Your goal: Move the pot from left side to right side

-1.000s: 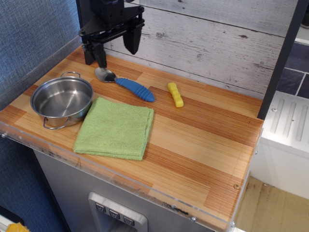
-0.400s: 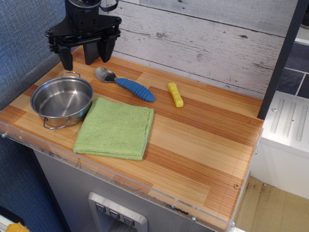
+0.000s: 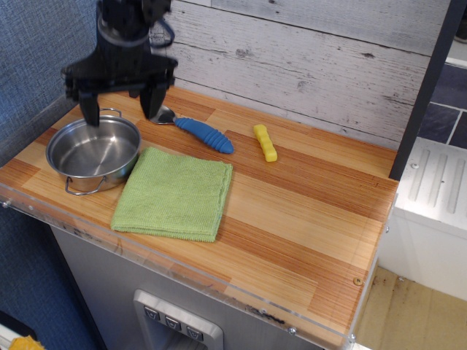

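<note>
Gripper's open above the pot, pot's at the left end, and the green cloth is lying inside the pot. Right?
Not quite. The cloth lies flat on the counter beside the pot, touching its right rim, as observation.image shows. The gripper is open above the pot at the left end.

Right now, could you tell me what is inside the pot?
The pot shows only bare shiny steel inside. The open gripper above its far rim hides a little of that edge.
</note>
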Controlling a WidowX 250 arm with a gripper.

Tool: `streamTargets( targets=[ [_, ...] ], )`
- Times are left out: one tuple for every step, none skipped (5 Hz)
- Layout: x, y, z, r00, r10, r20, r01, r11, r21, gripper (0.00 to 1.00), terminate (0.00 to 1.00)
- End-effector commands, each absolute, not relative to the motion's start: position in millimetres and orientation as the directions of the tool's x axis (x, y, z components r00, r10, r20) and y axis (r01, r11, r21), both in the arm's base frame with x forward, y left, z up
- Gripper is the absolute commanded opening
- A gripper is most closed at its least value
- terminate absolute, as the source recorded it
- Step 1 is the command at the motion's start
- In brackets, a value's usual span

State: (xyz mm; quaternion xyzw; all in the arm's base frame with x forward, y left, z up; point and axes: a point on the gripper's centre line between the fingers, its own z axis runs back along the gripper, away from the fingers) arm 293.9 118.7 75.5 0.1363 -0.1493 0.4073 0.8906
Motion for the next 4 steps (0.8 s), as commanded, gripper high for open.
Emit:
streamTargets(
  targets=[
    [286, 128, 56, 0.629, 0.698, 0.342, -0.766, 0.631, 0.122, 1.00, 0.00],
    [286, 136, 48, 0.616, 0.715, 0.331, -0.778, 0.617, 0.117, 1.00, 0.00],
    [289, 145, 44, 0.606, 0.726, 0.327, -0.788, 0.604, 0.119, 1.00, 0.00],
    [292, 150, 41, 0.604, 0.730, 0.320, -0.790, 0.601, 0.122, 1.00, 0.00]
  ],
)
